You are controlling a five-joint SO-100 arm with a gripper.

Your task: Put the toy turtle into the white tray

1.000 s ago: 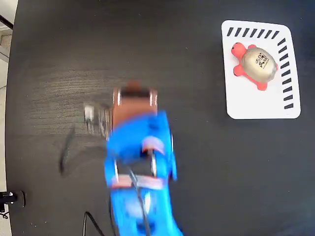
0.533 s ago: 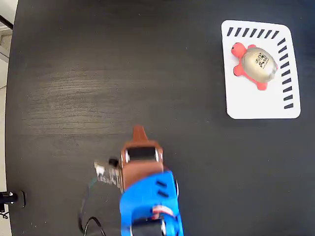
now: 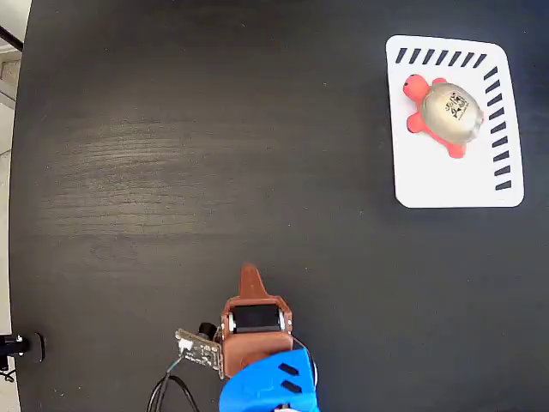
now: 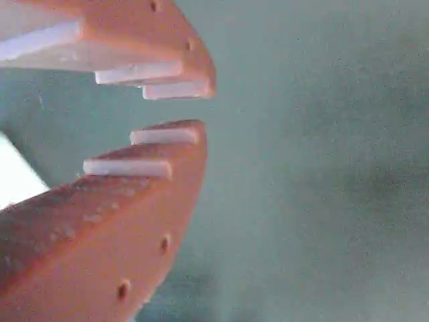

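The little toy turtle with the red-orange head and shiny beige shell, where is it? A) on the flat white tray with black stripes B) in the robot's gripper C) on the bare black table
A, the toy turtle lies on the white tray, far from the empty gripper.

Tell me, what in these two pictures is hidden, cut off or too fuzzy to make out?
- Arm: in the fixed view the bottom edge cuts it off; only the gripper and wrist show.
- The black mark on the toy turtle: too small to read in the fixed view.
- The toy turtle and the white tray: absent from the wrist view.
- Wrist view: beyond the gripper only a blurred greenish surface; the white patch at its left edge cannot be identified.
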